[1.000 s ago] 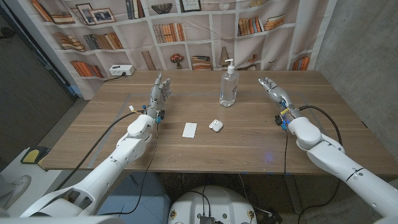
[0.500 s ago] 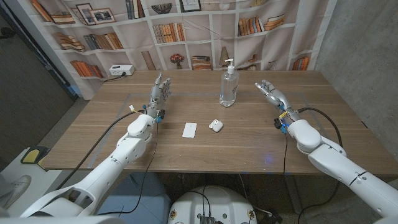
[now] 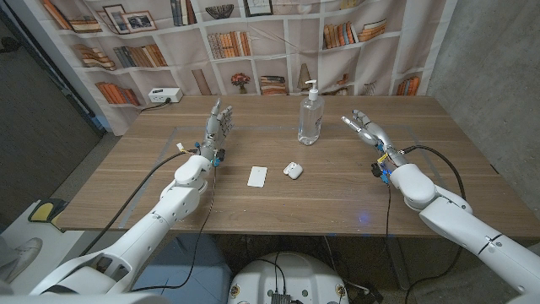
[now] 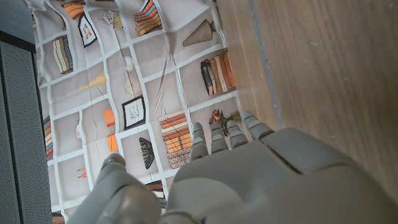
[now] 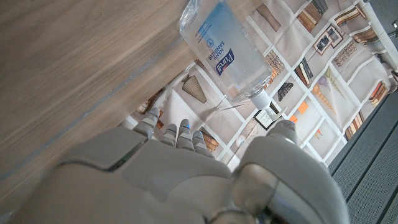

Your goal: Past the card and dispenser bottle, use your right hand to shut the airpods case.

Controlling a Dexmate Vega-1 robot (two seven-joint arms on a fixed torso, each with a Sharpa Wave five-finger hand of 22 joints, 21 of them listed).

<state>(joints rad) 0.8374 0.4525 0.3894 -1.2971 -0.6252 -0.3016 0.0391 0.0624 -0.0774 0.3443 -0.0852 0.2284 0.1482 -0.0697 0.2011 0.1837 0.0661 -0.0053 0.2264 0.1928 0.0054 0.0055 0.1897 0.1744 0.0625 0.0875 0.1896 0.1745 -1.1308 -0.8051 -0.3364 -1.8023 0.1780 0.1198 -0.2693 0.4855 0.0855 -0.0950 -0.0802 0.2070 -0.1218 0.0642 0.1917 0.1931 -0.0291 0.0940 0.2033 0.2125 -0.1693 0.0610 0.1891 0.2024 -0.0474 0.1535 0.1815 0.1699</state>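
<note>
The head view looks down from above the near edge of the table (image 3: 337, 181), over both arms, toward a backdrop (image 3: 278, 42) printed with bookshelves behind the far edge. It stands far enough to take in the whole tabletop.

The left wrist view sits very close behind the left hand (image 4: 249, 180), looks along its palm and is turned, so the wood shows beside the backdrop (image 4: 124, 93).

The right wrist view sits equally close behind the right hand (image 5: 174, 180), also turned.

The bottle (image 5: 227, 53) shows in the right wrist view and in the head view (image 3: 310, 118). All three views share the table and backdrop.
</note>
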